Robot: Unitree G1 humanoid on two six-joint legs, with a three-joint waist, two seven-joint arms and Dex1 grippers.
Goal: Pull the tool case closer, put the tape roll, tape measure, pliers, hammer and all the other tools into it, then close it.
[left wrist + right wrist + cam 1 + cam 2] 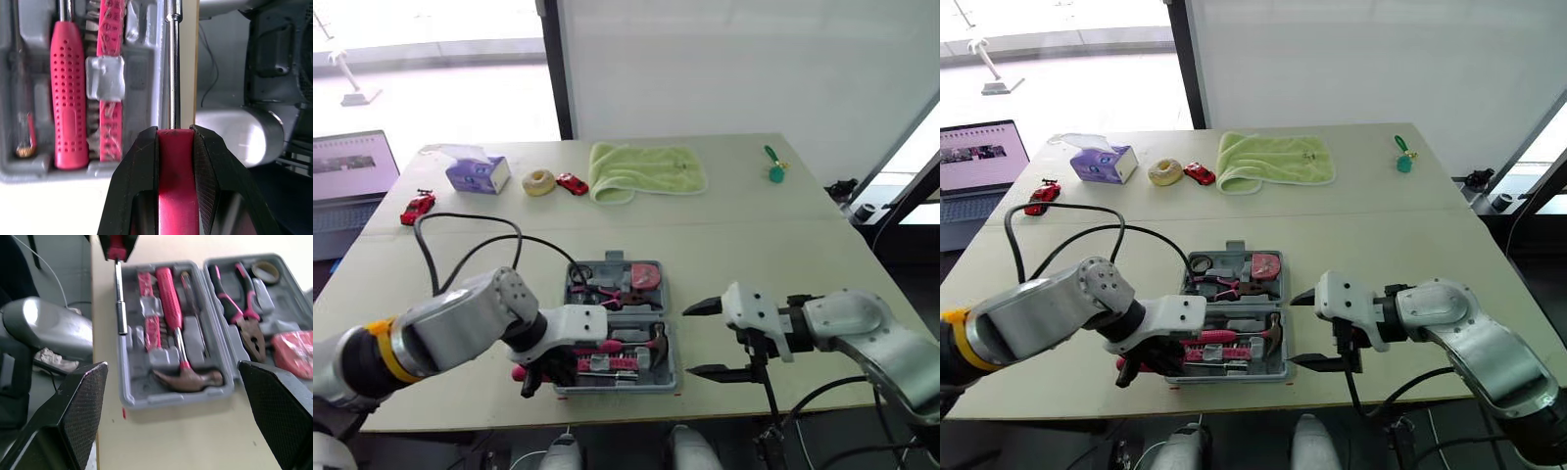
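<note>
L gripper (174, 131) pinches screwdriver (173, 171) at tool case (166, 400) front edge; R gripper (693, 340) spread.

No writing can be read; print on the tissue box (477, 174) and laptop screen (352, 164) is illegible.

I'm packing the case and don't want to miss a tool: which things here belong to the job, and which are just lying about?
Job: case, hammer, pliers, tape measure, tape roll, screwdriver in left gripper.
Lying about: tissue box, toy cars, pale ring, towel, green trinket, laptop.
</note>
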